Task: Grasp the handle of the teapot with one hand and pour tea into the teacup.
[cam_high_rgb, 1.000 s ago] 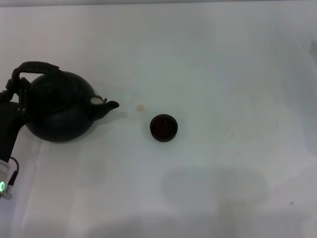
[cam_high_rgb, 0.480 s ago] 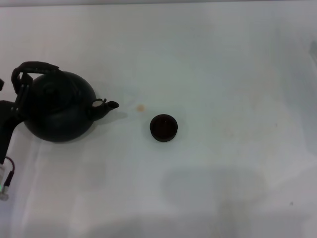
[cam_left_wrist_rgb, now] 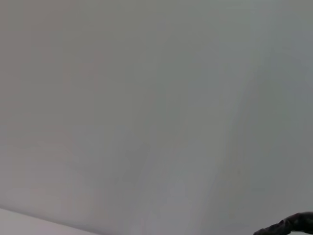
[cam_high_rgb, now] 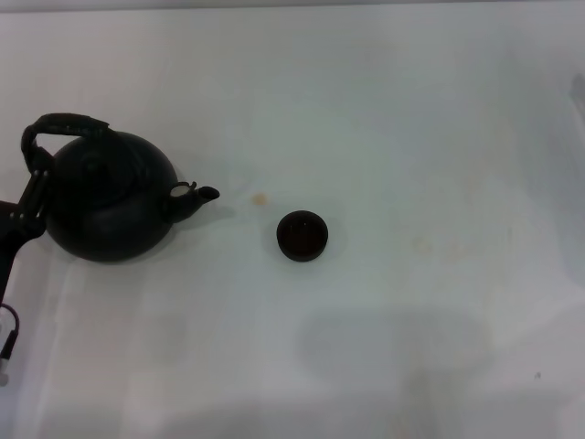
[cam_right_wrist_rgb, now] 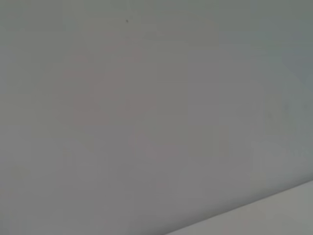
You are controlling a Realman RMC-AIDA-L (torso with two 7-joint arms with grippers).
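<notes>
The black round teapot [cam_high_rgb: 110, 206] stands upright at the left of the white table, its short spout [cam_high_rgb: 207, 194] pointing right toward the teacup. Its arched handle [cam_high_rgb: 64, 123] loops over the top, and a dark sliver of the handle [cam_left_wrist_rgb: 288, 225] shows in the left wrist view. The small dark teacup [cam_high_rgb: 302, 235] sits apart from the teapot, right of the spout, near the middle of the table. My left gripper [cam_high_rgb: 27, 206] is at the left edge, against the teapot's left side below the handle's foot. The right gripper is out of view.
The white table [cam_high_rgb: 411, 137] stretches to the right and behind the teacup. A small brownish stain [cam_high_rgb: 260, 198] lies between spout and teacup. The right wrist view shows only bare white surface.
My left arm has slid leftward, so less of it shows at the picture's edge. Teapot and teacup have stayed in place.
</notes>
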